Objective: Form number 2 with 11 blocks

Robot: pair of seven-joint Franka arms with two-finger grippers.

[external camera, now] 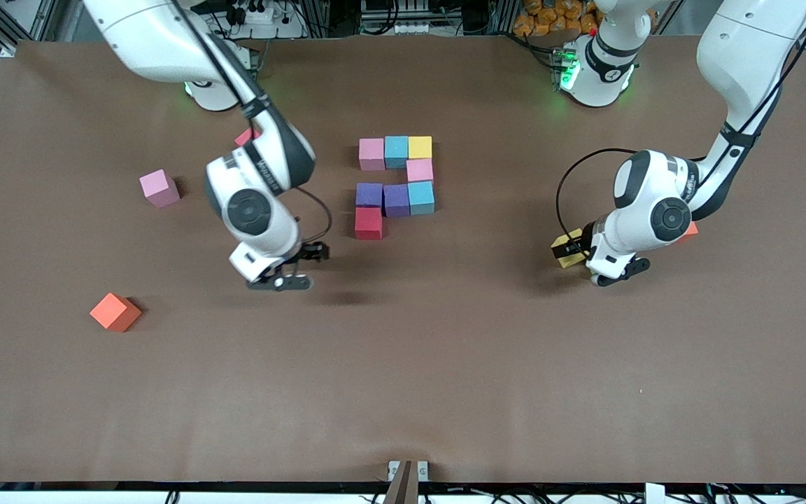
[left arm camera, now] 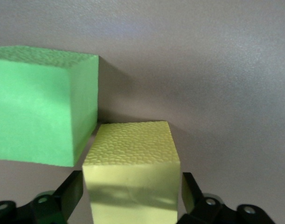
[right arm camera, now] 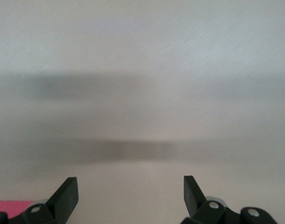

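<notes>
The number 2 [external camera: 396,183] stands partly built mid-table from pink, light blue, yellow, purple and red blocks, with the red block [external camera: 368,222] nearest the front camera. My left gripper [external camera: 574,252] is down at the table toward the left arm's end. Its fingers [left arm camera: 73,190] are open around a yellow block [left arm camera: 131,163]. A green block [left arm camera: 37,112] sits right beside that yellow one and is hidden in the front view. My right gripper [external camera: 283,274] hangs open over bare table, nothing between its fingers [right arm camera: 67,193].
Loose blocks lie toward the right arm's end: a pink one [external camera: 159,188], an orange one [external camera: 115,312] and a red one [external camera: 245,136] half hidden by the right arm. An orange block [external camera: 688,231] peeks out by the left wrist.
</notes>
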